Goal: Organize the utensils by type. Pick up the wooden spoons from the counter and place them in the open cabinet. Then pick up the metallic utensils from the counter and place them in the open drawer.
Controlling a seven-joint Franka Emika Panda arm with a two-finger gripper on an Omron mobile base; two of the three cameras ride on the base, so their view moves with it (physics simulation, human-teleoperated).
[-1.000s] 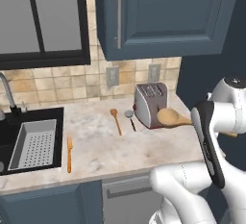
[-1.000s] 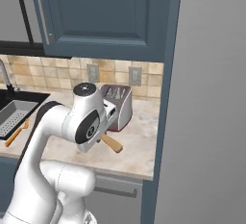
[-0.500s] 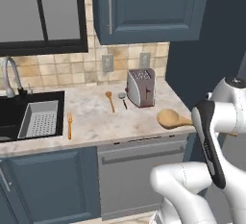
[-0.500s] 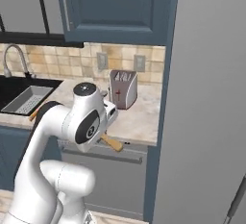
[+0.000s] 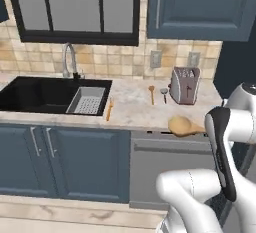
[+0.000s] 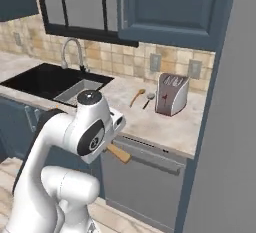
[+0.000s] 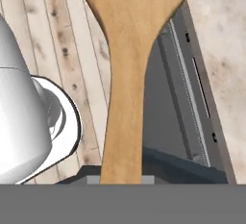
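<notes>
My gripper (image 7: 121, 178) is shut on a light-brown wooden spoon (image 7: 126, 69), whose handle runs up the hand view to a broad bowl at the top. In the left base view that spoon (image 5: 183, 125) hangs over the counter's (image 5: 131, 117) front edge, beside my arm. Another wooden spoon (image 5: 151, 93) lies left of the toaster, next to a short dark-handled utensil with a silver head (image 5: 164, 94). An orange-copper fork (image 5: 108, 109) lies by the sink. The dark blue cabinet (image 5: 200, 7) hangs above the toaster. The drawer is out of view.
A silver toaster (image 5: 184, 85) stands at the back right of the counter. A black sink (image 5: 45, 94) with a grey rack (image 5: 88, 101) and a faucet (image 5: 68, 62) takes up the left. A black-framed window sits above it. A grey dishwasher front (image 5: 160, 162) sits under the counter.
The whole picture has shifted: the base has backed away from the counter and both views now take in more of it. The wooden spoon stays in my shut gripper.
</notes>
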